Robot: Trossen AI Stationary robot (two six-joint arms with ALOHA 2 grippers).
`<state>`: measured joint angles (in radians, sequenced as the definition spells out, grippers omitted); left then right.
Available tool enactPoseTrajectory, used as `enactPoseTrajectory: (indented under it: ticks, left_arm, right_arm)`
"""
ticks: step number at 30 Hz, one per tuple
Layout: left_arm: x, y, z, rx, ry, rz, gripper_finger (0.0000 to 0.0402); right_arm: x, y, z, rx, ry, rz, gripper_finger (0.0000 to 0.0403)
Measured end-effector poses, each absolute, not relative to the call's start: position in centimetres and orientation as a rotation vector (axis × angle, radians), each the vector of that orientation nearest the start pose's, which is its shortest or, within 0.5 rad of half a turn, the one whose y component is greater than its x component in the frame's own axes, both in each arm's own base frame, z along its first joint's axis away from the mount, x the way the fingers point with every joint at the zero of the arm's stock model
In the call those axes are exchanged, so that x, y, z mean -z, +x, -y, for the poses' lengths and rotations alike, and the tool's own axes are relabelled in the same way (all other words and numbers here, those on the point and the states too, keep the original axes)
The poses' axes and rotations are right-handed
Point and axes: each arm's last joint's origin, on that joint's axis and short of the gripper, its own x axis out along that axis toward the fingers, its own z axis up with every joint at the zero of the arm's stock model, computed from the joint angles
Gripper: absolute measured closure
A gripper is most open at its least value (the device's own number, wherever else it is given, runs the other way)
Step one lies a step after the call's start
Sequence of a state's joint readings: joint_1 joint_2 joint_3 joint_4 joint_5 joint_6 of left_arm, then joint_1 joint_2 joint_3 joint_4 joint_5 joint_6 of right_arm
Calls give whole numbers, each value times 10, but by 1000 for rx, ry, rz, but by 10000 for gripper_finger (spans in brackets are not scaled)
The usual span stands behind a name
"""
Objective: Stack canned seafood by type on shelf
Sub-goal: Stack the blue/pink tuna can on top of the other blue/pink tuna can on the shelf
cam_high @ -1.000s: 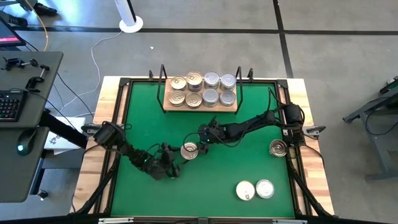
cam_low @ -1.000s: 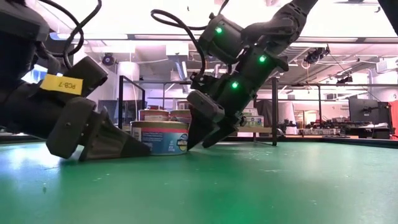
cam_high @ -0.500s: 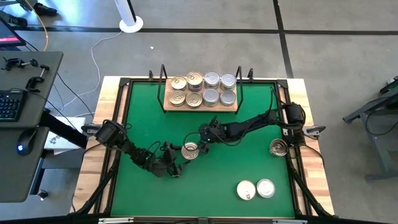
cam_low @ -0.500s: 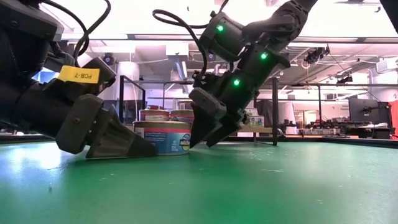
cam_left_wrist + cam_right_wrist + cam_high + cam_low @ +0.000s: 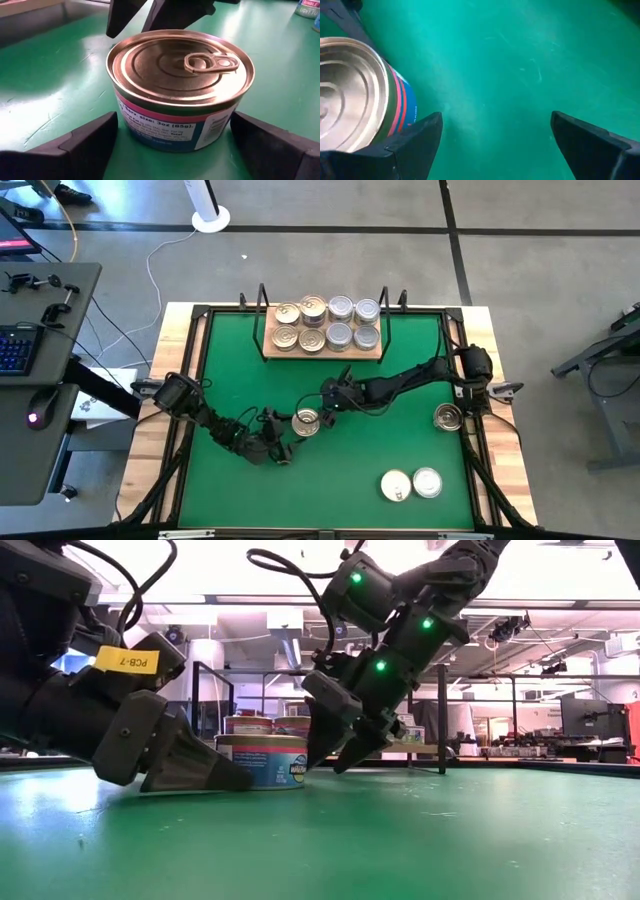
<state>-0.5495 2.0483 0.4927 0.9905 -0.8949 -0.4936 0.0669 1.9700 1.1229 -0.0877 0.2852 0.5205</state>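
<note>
A gold-lidded can (image 5: 305,421) with a pull tab stands upright on the green mat (image 5: 350,455), its base on the mat. My left gripper (image 5: 287,438) lies low at the can's near-left side. It is open, with one finger on each side of the can (image 5: 180,85) and a small gap showing. My right gripper (image 5: 328,406) slants down at the can's far-right side, open over bare mat (image 5: 495,75), with the can (image 5: 350,95) just outside one finger. The shelf (image 5: 322,352) at the far edge holds gold-lidded cans (image 5: 299,325) on its left and silver-lidded cans (image 5: 353,323) on its right.
One more can (image 5: 448,418) stands at the mat's right edge. Two others (image 5: 395,486) (image 5: 427,483) sit near the front right. Black uprights (image 5: 262,305) rise at the shelf's ends. The mat's near-left part is bare.
</note>
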Motion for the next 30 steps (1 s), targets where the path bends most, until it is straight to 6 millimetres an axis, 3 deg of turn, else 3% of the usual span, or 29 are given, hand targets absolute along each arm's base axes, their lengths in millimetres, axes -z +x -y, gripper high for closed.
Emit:
enactPoseTrajectory:
  ticks: [11,30]
  left_arm:
    - [-50,262,109,-384,-200,-350,27]
    - [-58,282,99,-323,-124,-330,13]
  right_arm:
    - [-128,388,-18,428,322,-816,36]
    - [-126,389,-18,433,347,-812,37]
